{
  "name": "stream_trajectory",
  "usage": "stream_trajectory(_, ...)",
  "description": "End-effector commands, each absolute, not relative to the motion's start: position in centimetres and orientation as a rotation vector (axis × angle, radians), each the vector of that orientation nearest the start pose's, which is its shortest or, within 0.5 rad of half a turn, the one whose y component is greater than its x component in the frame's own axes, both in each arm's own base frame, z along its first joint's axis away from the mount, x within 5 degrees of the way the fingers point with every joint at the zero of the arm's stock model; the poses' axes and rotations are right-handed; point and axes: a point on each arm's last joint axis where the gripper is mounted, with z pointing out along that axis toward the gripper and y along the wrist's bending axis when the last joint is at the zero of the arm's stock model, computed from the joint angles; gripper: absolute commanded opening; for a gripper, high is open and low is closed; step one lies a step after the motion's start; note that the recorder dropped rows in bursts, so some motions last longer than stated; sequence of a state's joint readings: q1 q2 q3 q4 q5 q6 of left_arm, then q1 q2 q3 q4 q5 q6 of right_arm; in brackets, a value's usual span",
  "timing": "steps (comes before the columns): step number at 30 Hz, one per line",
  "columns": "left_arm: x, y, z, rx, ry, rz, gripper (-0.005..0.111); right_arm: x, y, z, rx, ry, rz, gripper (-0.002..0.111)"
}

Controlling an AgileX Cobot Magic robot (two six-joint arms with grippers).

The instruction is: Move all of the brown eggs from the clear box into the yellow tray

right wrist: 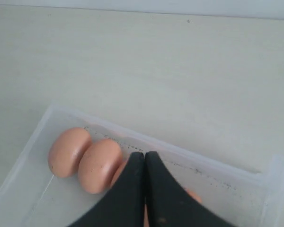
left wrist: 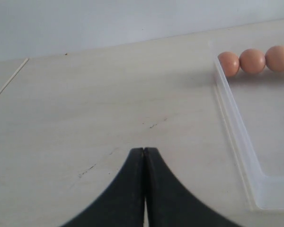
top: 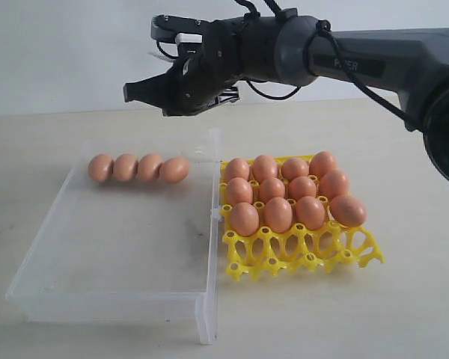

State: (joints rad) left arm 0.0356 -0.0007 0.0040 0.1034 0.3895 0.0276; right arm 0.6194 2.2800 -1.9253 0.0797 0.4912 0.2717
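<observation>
exterior view: twelve brown eggs point(top: 272, 189) fill the yellow tray point(top: 314, 250), all but its front four cells. four more line the clear box's point(top: 112, 307) far wall, so i judge three quarters done. my right hand point(top: 135, 91) hangs above the box, pressed together, empty.
left wrist view: my left hand point(left wrist: 144, 151) is together over the desk point(left wrist: 85, 104).
right wrist view: two eggs show plainly.

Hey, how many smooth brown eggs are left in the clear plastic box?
4 brown eggs lined up along the far wall of the clear plastic box: first, second, third, fourth. None seems hidden.
</observation>
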Motion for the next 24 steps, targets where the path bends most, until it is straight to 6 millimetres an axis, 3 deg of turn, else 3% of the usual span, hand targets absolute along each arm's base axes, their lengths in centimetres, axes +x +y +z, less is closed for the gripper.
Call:
stream_trajectory(1, 5.2, 0.5, 17.9, 0.055, 1.863, 0.136, 0.0, 42.1, 31.0, 20.5, -0.391, 2.401, 0.493, 0.011)
stream_trajectory(8, 5.2, 0.5, 17.9, 0.055, 1.863, 0.136, 0.0, 41.9, 31.3, 18.6, -0.286, 2.494, 0.559, 0.055)
stream_trajectory(15, 5.2, 0.5, 17.9, 0.055, 1.863, 0.136, 0.0, 42.0, 31.4, 15.2, -0.2, 2.6, 0.539, 0.055)
stream_trajectory(24, 5.2, 0.5, 17.9, 0.055, 1.863, 0.136, 0.0, 42.2, 31.5, 12.4, -0.093, 2.65, 0.545, 0.055)
